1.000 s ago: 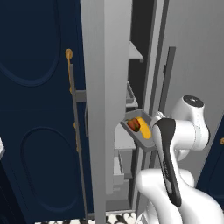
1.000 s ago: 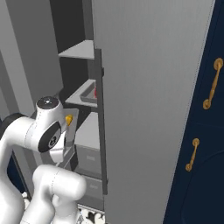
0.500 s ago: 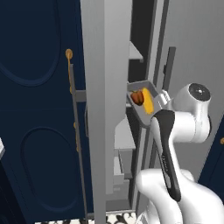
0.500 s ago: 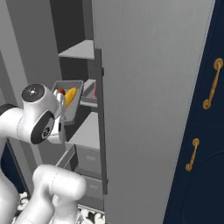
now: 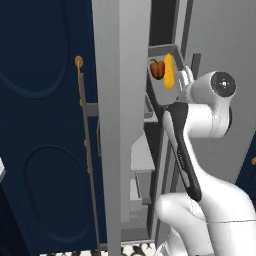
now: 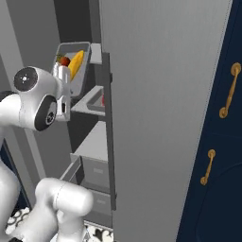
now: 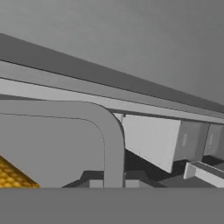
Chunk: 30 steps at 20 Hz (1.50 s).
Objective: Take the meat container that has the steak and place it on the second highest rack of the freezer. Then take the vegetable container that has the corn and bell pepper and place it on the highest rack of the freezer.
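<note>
You see yellow corn and a red bell pepper in a grey vegetable container, beside navy cabinets with gold handles.

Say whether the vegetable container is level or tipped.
Tipped: the vegetable container faces the cameras, showing its corn and bell pepper inside.

No readable text, no labels, no brand marks except on the robot arm, no numbers, no signs on any surface in the left base, right base or hand views
</note>
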Tool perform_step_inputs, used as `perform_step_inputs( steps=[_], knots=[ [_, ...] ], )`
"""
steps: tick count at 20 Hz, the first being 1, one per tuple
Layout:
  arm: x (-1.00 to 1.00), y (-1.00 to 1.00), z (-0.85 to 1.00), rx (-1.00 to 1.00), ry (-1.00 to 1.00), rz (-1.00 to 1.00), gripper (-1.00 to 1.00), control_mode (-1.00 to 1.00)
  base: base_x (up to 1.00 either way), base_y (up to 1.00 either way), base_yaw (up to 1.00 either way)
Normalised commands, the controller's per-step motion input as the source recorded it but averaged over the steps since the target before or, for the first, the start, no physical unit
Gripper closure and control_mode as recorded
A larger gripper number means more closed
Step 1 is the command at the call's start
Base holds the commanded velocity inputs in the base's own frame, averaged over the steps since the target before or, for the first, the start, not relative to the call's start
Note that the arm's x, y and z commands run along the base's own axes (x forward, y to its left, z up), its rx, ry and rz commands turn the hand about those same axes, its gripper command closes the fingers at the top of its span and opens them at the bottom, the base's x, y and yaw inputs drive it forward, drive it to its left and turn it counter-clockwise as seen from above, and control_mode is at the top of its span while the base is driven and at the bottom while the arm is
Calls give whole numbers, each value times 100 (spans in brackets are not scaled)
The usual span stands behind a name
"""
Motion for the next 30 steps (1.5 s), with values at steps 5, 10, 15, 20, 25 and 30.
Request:
perform_step_inputs(
  steps=[5, 10, 15, 20, 25, 30],
  knots=[
    [100, 3, 86, 5, 6, 0, 100, -100, 0, 0, 0],
    [100, 15, 33, 0, 23, -1, 100, -100, 0, 0, 0],
    [98, -13, -2, 0, 19, 0, 100, -100, 0, 0, 0],
    [81, -14, -4, 0, 12, -2, 100, -100, 0, 0, 0],
    [99, 9, 0, 0, 11, -9, 100, -100, 0, 0, 0],
    [100, 4, 4, 0, 10, -14, 100, -100, 0, 0, 0]
  ],
)
